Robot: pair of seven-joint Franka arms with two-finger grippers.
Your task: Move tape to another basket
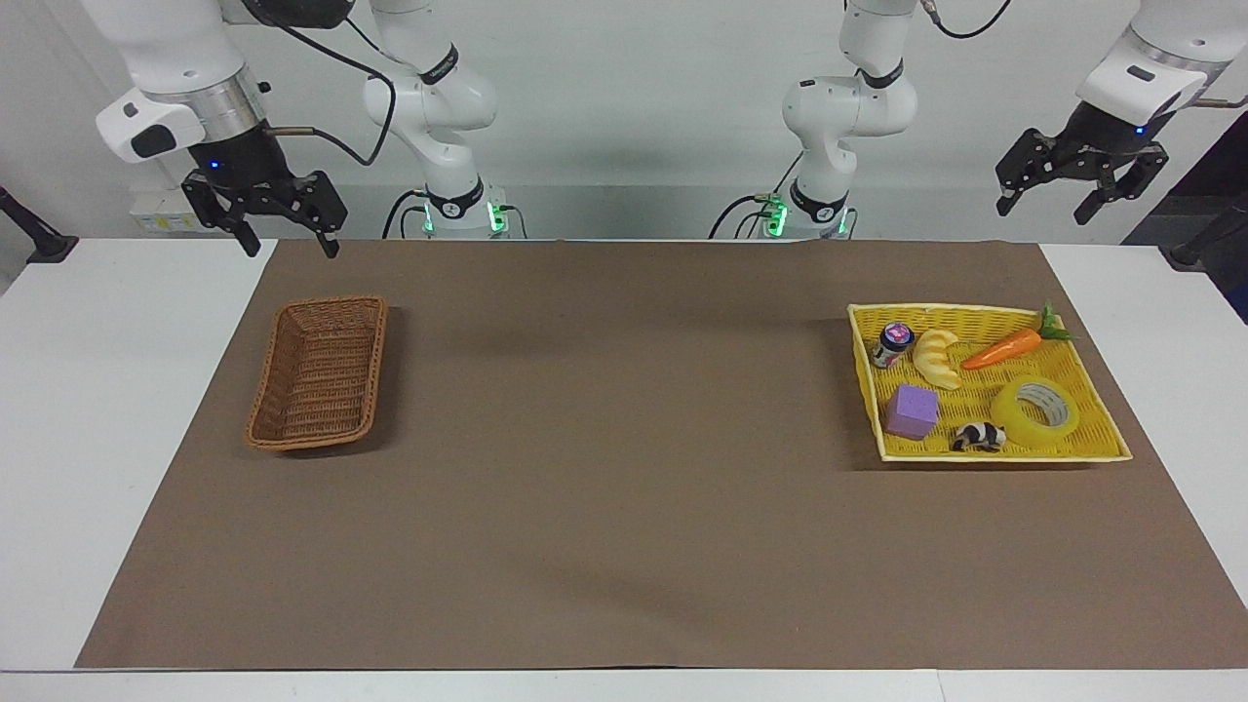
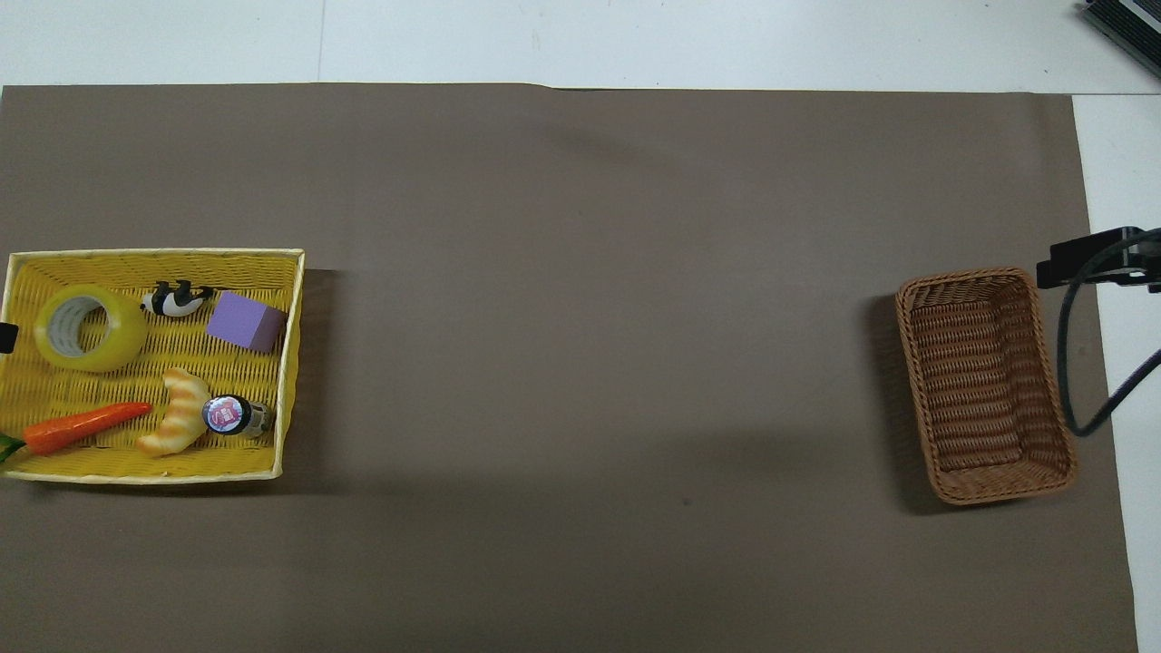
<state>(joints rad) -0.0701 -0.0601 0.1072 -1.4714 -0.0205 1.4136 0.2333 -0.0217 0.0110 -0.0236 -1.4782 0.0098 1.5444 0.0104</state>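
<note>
The tape (image 1: 1035, 414) (image 2: 91, 328), a yellow translucent roll with a grey-white core, lies flat in the bright yellow basket (image 1: 936, 308) (image 2: 154, 253) at the left arm's end of the table. The brown wicker basket (image 1: 379, 361) (image 2: 914, 390) stands empty at the right arm's end. My left gripper (image 1: 1043, 210) hangs open in the air above the table's end beside the yellow basket, holding nothing. My right gripper (image 1: 291, 244) hangs open over the mat's edge close to the brown basket, also holding nothing.
Sharing the yellow basket with the tape are a carrot (image 1: 1004, 348), a croissant (image 1: 936, 358), a small jar (image 1: 892, 344), a purple cube (image 1: 912, 410) and a black-and-white animal figure (image 1: 979, 437). A brown mat (image 1: 624, 487) covers the table between the baskets.
</note>
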